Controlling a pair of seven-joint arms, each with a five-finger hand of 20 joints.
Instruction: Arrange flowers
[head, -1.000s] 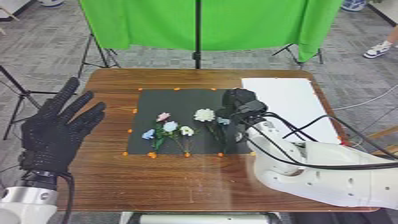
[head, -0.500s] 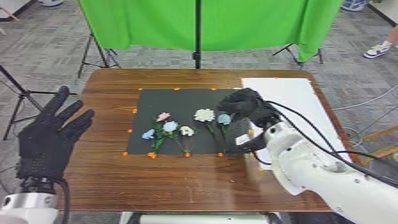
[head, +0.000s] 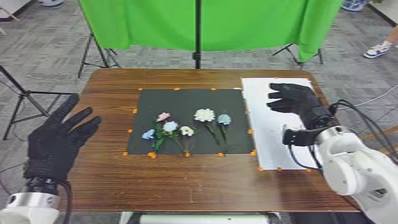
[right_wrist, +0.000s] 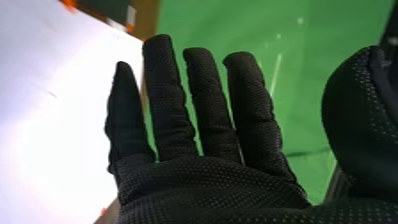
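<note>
2 robot arms, white. Left arm (head: 31, 202): smooth rounded shell, black cable (head: 67, 197) at wrist. Right arm (head: 348, 167): bulging, curved white housings; several loose black cables (head: 362, 117). Left hand (head: 53, 147) and right hand (head: 298, 101): matte black fabric gloves. Right wrist view: textured palm (right_wrist: 213, 185), slim tapered fingers (right_wrist: 206, 95), broader thumb (right_wrist: 355, 110) with pale dots.

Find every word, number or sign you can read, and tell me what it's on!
There are no words, numbers or signs that I can read, on the flowers, the black mat or anything else.
The white sheet has a faint little mark, too small to tell what it is.
</note>
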